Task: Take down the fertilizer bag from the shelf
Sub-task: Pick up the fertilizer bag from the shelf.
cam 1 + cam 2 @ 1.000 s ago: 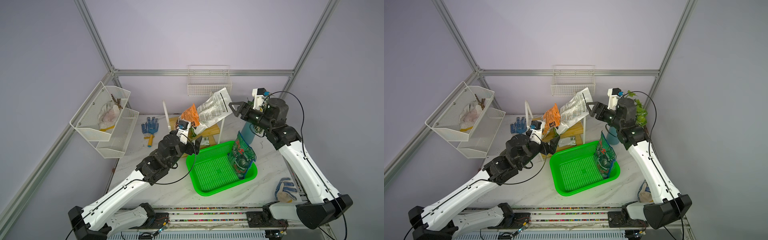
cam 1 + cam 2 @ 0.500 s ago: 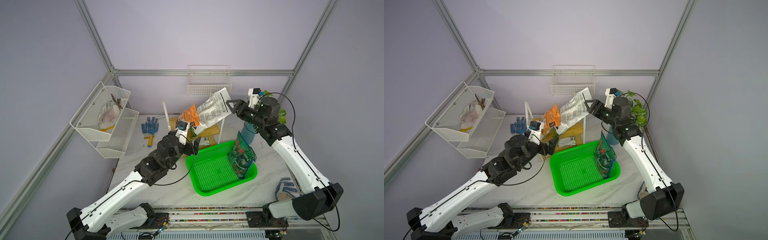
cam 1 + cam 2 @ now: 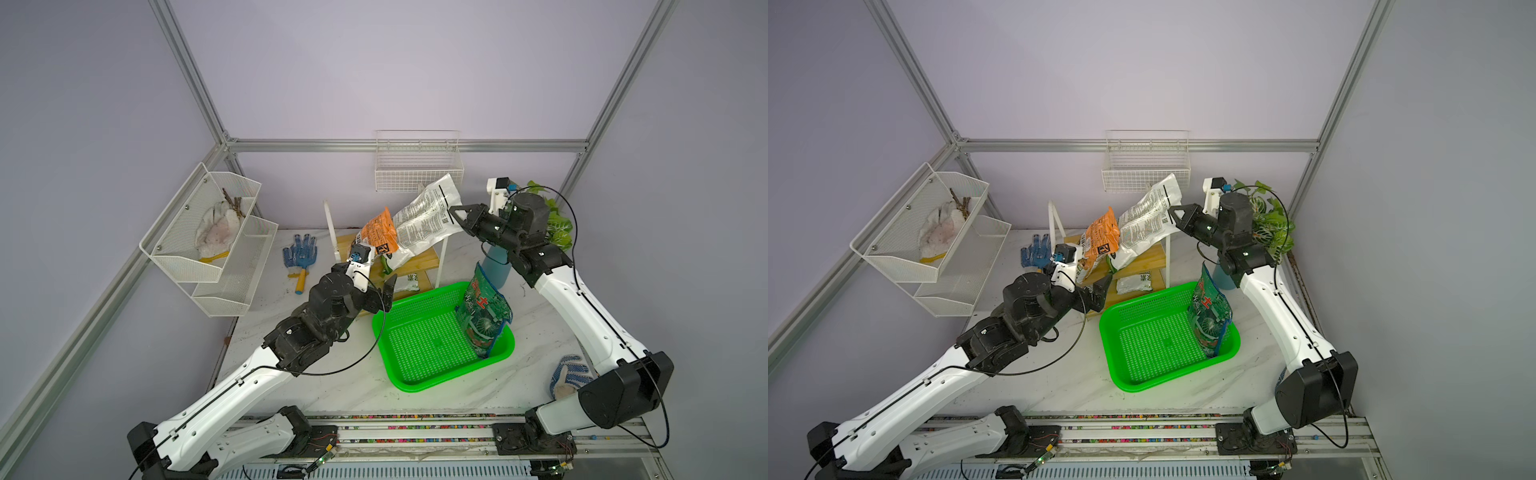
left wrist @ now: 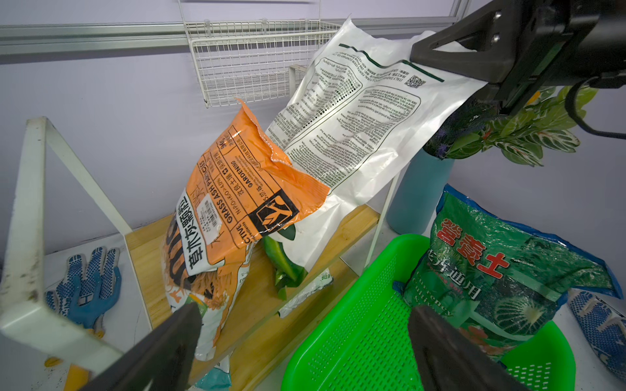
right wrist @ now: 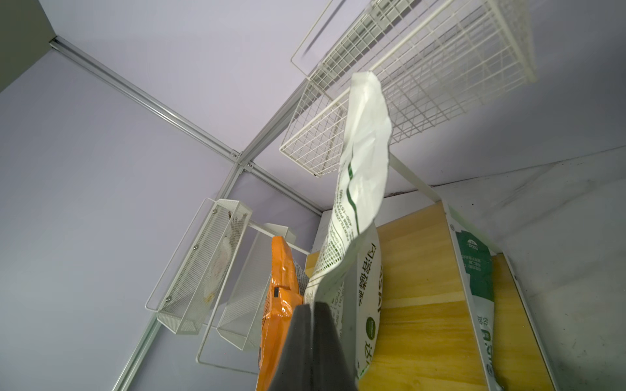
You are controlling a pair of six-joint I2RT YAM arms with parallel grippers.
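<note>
Left hand [image 4: 305,342] hangs wide open, holding nothing, around 10 o'clock of the green basket [image 3: 411,384] on the tabletop [image 3: 332,374]. Further back at 12 o'clock, the white fertilizer bag [image 3: 419,224] sits tilted on the top board of the shelf [image 3: 422,262], touching an orange bag [image 3: 380,232] at its 9 o'clock. Right hand [image 3: 457,212] is clamped on its 3 o'clock edge.
</note>
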